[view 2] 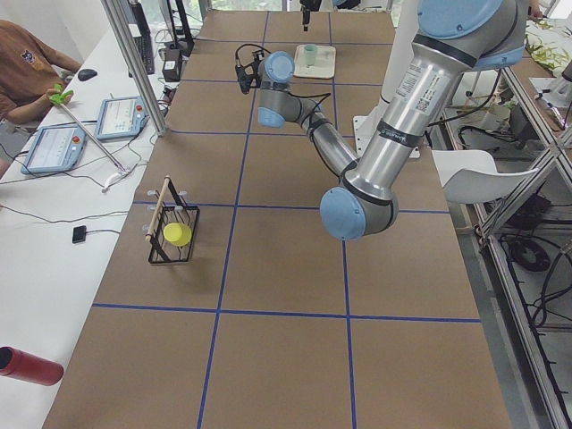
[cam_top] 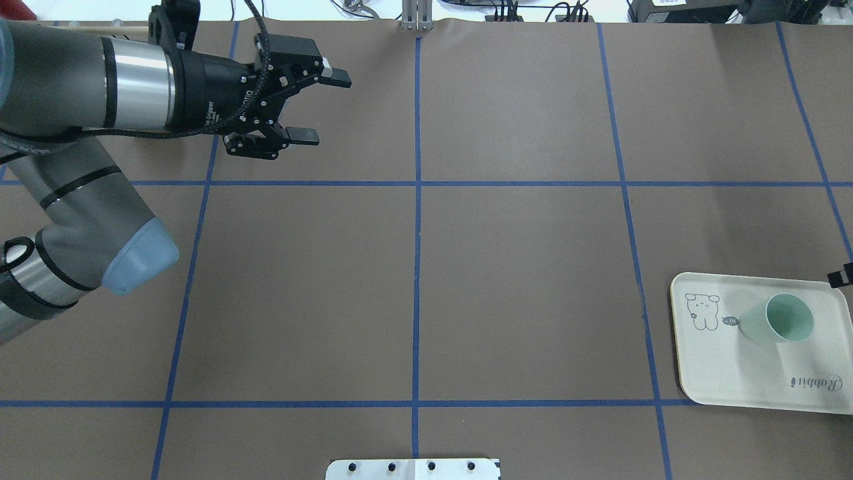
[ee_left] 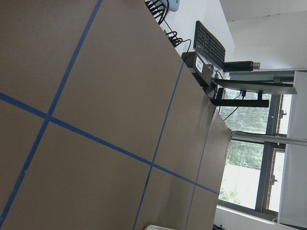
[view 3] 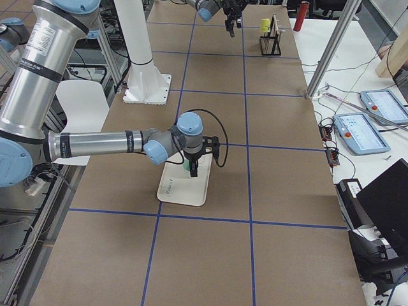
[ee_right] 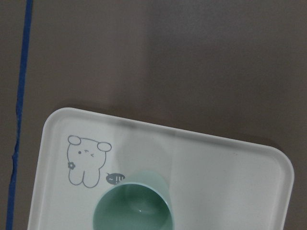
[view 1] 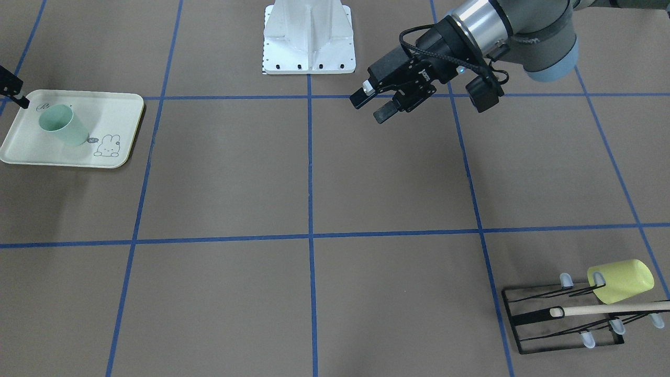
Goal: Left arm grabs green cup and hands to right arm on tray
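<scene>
The pale mint-green cup (view 1: 63,124) stands upright, mouth up, on the cream rabbit tray (view 1: 112,112), free of any gripper. It also shows in the overhead view (cam_top: 780,320) and, from above, in the right wrist view (ee_right: 134,206). My left gripper (view 1: 368,109) is open and empty, held in the air far from the tray; it also shows in the overhead view (cam_top: 328,109). Only a sliver of my right gripper (cam_top: 841,275) shows, at the tray's (cam_top: 733,373) far corner. It is open.
A black wire rack (view 1: 562,319) holds a yellow-green cup (view 1: 623,281) and a wooden stick by the table's front edge on my left. The white robot base (view 1: 309,39) stands at the middle rear edge. Blue tape lines cross the brown table.
</scene>
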Robot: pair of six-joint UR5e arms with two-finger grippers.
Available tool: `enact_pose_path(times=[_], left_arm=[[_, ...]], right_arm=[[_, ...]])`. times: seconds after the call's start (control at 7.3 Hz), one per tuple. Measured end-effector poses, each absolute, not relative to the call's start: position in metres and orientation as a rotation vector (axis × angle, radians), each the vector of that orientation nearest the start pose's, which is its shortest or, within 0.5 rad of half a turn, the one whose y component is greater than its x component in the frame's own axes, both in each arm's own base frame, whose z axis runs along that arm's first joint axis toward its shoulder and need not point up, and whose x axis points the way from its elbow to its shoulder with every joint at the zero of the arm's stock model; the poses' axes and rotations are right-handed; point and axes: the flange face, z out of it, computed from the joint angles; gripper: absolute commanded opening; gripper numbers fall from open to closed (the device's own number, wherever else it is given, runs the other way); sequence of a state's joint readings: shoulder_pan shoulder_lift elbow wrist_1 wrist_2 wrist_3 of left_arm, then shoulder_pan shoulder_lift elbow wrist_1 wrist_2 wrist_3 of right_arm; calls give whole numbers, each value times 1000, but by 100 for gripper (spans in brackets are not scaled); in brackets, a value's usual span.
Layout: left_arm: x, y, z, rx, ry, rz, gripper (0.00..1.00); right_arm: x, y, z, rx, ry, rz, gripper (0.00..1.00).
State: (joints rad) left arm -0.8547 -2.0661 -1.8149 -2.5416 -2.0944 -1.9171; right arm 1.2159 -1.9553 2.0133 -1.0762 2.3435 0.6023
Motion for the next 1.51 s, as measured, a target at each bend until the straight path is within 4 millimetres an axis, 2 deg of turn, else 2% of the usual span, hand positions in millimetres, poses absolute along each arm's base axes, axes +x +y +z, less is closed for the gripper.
enact_pose_path(times=[0.14, 0.27, 0.55, 0.68, 0.96, 1.1, 1.37, 1.51], left_arm=[[287, -488, 176, 112, 1653, -416, 100], [264, -497, 204, 200, 1570, -370, 100], [215, -512, 269, 355, 1351, -272, 100], [184, -514, 308, 414, 1221, -220, 100], [119, -506, 393, 494, 981, -81, 100], [92, -497, 430, 500, 875, -9, 100], [62, -472, 495, 390, 732, 118, 100], [51, -459, 518, 291, 722, 156, 100]], right_arm=[[-45, -365, 534, 158, -918, 60, 100], [-36, -375, 532, 176, -918, 88, 100], [-28, -391, 533, 195, -915, 113, 100], [-29, -402, 533, 195, -911, 114, 100], [-26, -424, 529, 186, -882, 83, 100], [-21, -435, 525, 178, -865, 69, 100], [-10, -447, 524, 177, -818, 39, 100], [-8, -453, 523, 173, -797, 33, 100]])
